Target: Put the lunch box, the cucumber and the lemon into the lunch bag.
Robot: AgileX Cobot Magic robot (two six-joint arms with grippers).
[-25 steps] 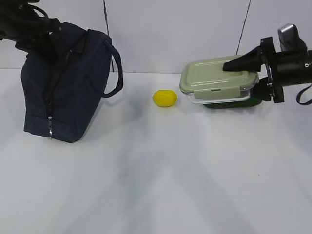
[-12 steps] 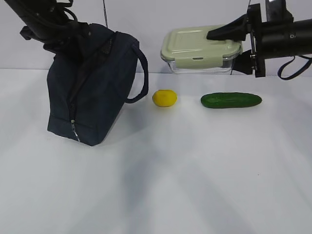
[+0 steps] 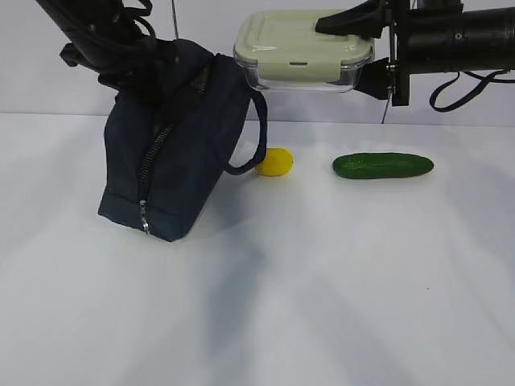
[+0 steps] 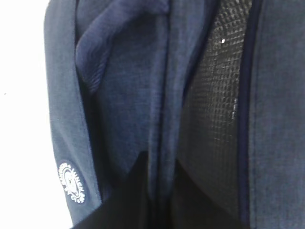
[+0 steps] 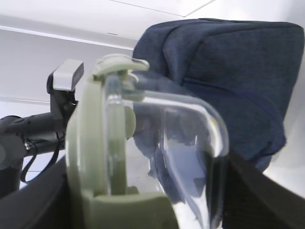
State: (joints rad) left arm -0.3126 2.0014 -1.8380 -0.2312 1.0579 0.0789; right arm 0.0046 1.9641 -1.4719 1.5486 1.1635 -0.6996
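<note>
Right tool (image 3: 378, 52) gripping box (image 3: 302, 50) aloft beside bag (image 3: 173, 153) for loading; left tool (image 3: 133, 68) clenching bag top (steadying it); lemon (image 3: 275, 162), cucumber (image 3: 383, 166) waiting on table (image 3: 322, 281).

A plain white tabletop (image 3: 322, 305) is seen filling the lower part of the exterior view, lit evenly, with soft grey shadows cast across it. Behind it a pale grey-white wall (image 3: 322, 104) is divided by thin dark vertical seams.
</note>
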